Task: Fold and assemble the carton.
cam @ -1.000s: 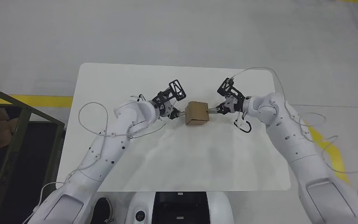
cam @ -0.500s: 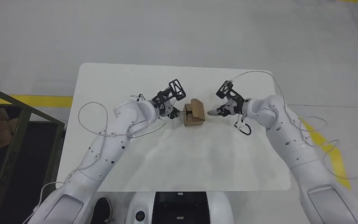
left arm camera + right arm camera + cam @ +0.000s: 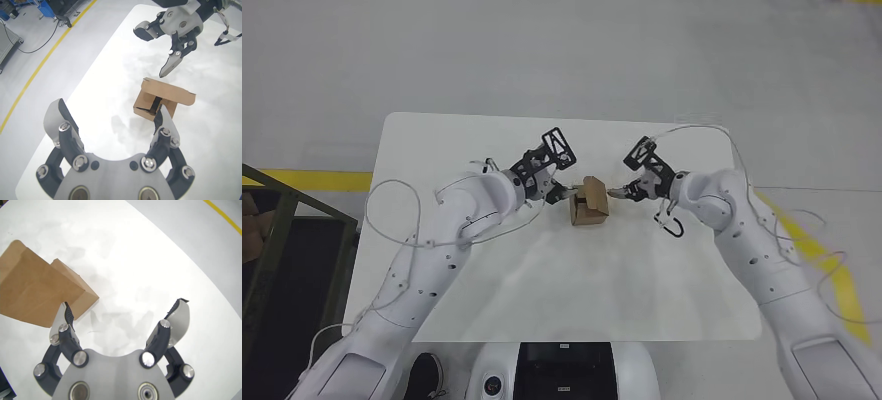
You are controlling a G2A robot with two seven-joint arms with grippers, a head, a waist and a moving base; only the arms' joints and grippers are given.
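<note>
Two wide-spread grippers flank the carton [image 3: 589, 203]: the left gripper [image 3: 111, 104] has a fingertip [image 3: 164, 114] at its open left end, the right gripper [image 3: 122, 301] one at its right side.

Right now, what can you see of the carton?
The carton is small, brown cardboard, standing on the white table, partly assembled: top flap raised and tilted, a dark gap between its front flaps. The open left end effector has one fingertip at that gap; the open right end effector has one by its opposite side.
</note>
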